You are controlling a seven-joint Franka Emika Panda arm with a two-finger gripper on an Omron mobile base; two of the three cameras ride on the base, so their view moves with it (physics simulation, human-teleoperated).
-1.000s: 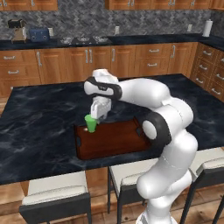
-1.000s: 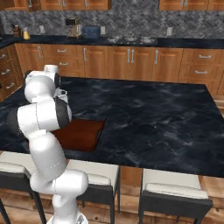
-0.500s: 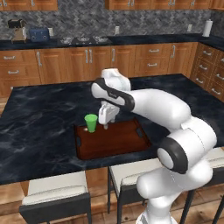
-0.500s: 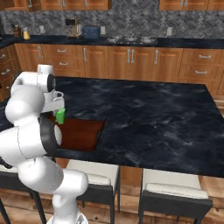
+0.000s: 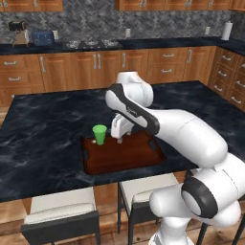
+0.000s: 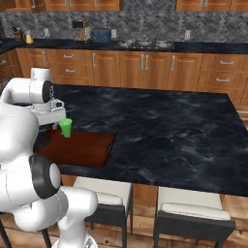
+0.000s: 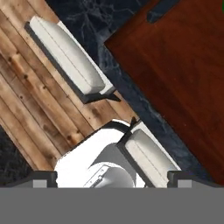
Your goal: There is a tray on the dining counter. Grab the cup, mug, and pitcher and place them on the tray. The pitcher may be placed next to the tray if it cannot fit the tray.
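Jaws wide and empty, the gripper [image 5: 119,139] has pulled away from the green cup [image 5: 99,134], left upright on the tray [image 5: 125,158]; mug and pitcher remain.

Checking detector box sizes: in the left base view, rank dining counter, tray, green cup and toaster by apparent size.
1. dining counter
2. tray
3. green cup and toaster: look alike; the toaster stands much farther back, so no ranking.
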